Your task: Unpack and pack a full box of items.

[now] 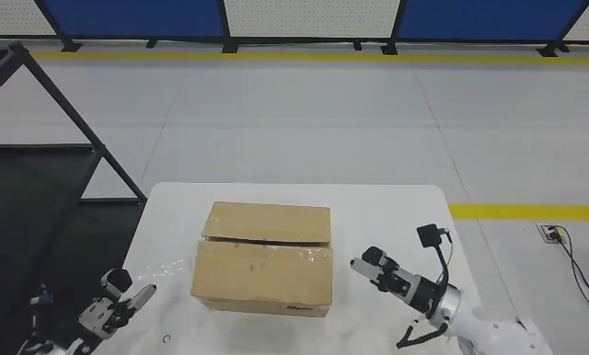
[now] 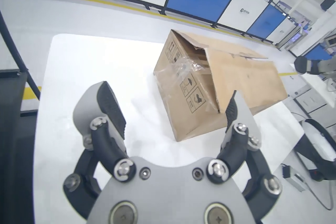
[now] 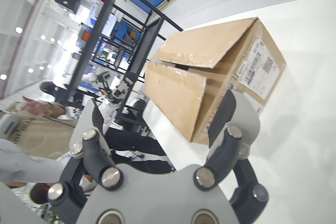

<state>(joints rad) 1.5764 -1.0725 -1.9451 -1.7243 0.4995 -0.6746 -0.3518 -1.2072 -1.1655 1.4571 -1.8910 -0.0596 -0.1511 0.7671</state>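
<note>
Sitting at the middle of the white tabletop [image 1: 386, 217] in the top view, the cardboard box [image 1: 262, 258] has its top flaps folded down, with a thin gap along the seam. The left end effector [image 1: 131, 289] is at about 9 o'clock from the box and the right end effector [image 1: 366, 261] at about 3 o'clock, both apart from it.

In the left wrist view the left end effector [image 2: 170, 93] is spread wide and holds nothing. The box [image 2: 223, 72] stands beyond it, with loose clear tape [image 2: 183, 67] on its end.

In the right wrist view the right end effector [image 3: 162, 101] likewise gapes empty, facing the box's [image 3: 210, 46] end that carries a label [image 3: 260, 64].
</note>
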